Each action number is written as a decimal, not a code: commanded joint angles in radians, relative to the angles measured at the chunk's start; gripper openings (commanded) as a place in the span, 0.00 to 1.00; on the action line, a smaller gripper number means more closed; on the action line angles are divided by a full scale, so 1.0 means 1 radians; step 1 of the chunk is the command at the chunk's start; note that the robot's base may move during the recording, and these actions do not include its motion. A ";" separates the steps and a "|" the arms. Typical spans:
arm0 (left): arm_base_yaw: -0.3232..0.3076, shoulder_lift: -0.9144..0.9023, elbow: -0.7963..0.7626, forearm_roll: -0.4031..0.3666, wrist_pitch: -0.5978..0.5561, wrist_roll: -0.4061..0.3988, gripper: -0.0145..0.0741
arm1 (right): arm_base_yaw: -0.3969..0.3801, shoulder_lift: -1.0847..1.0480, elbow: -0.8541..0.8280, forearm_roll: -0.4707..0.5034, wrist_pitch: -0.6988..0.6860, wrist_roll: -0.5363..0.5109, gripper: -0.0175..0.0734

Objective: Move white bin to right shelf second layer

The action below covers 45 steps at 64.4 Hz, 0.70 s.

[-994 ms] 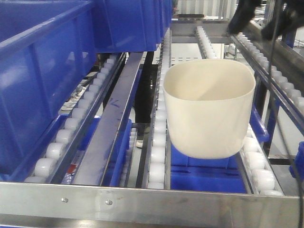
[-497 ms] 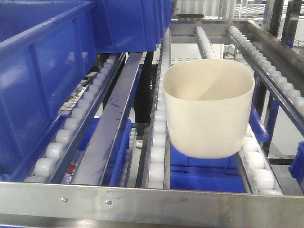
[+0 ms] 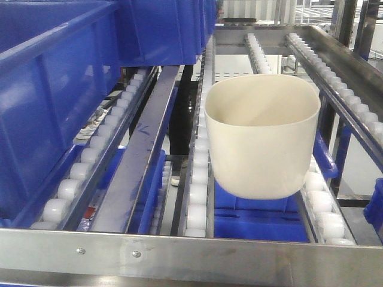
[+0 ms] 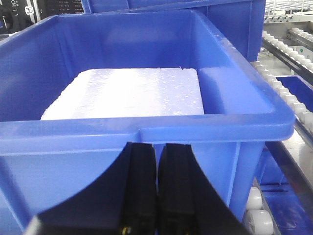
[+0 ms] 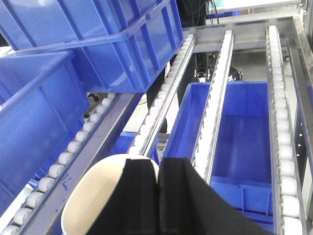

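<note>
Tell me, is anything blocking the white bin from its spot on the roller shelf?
Nothing visible is. The white bin already sits on the right shelf second layer, on its white rollers. No blue crate touches it. The right claw is shut and points level, back from the bin, not holding it.

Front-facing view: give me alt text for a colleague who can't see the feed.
A cream-white bin sits upright and empty on a sloped shelf level of white roller tracks, behind the steel front rail. Large blue crates fill the lane to its left; no gripper is in this view.
</note>
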 commanded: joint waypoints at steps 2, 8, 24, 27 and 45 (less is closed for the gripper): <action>-0.003 -0.014 0.037 -0.006 -0.085 -0.003 0.26 | -0.001 -0.001 -0.031 -0.014 -0.105 -0.005 0.25; -0.003 -0.014 0.037 -0.006 -0.085 -0.003 0.26 | -0.001 -0.001 -0.031 -0.014 -0.105 -0.005 0.25; -0.003 -0.014 0.037 -0.006 -0.085 -0.003 0.26 | -0.001 -0.001 -0.031 -0.014 -0.111 -0.005 0.25; -0.003 -0.014 0.037 -0.006 -0.085 -0.003 0.26 | -0.001 -0.001 -0.031 -0.019 -0.110 -0.008 0.25; -0.003 -0.014 0.037 -0.006 -0.085 -0.003 0.26 | -0.107 -0.140 0.054 -0.083 -0.014 -0.018 0.25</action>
